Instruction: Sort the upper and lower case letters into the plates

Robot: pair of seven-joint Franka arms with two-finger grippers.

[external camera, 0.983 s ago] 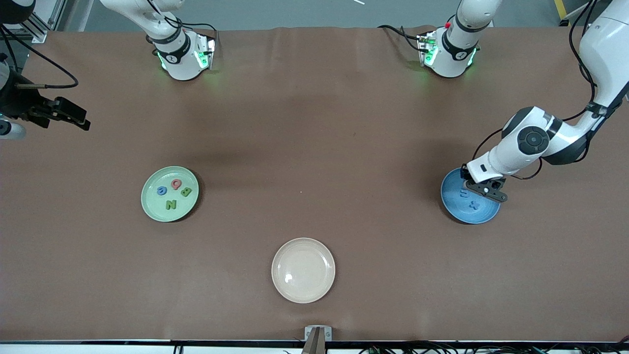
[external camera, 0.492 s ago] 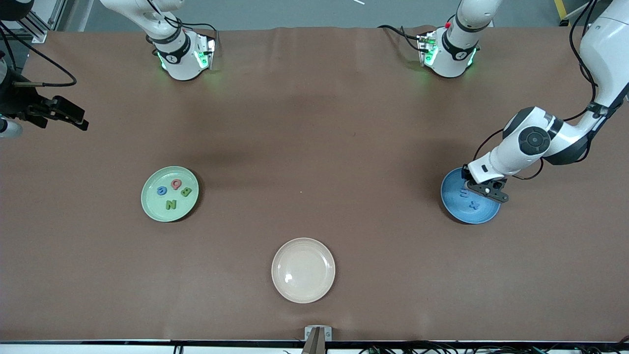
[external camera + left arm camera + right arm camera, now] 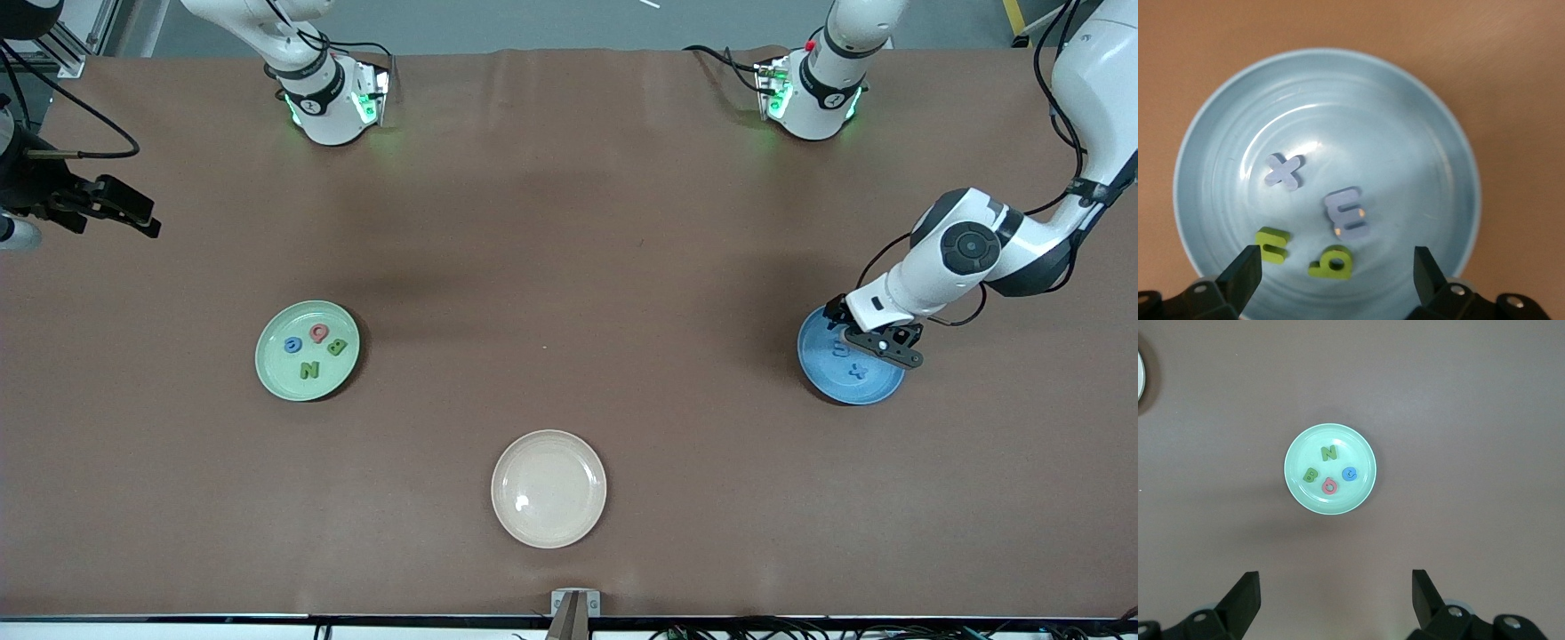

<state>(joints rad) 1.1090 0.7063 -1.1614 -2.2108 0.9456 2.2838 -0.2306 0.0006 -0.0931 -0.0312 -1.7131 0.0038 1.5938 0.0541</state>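
Letters are sorted as follows. Right gripper [image 3: 133, 216], fingers apart and empty, waits high over the desk [image 3: 569, 267] at the right arm's end. Mint plate [image 3: 276, 378] holds blue G [image 3: 292, 345], pink Q [image 3: 318, 333], green B [image 3: 337, 347] and green N [image 3: 308, 370]. Cream plate [image 3: 548, 488] sits nearest the front camera. Blue plate [image 3: 867, 387] holds x [image 3: 1284, 172], m [image 3: 1347, 213], n [image 3: 1272, 245] and b [image 3: 1332, 263]. Left gripper [image 3: 876, 342], fingers apart and empty, hangs low over it.
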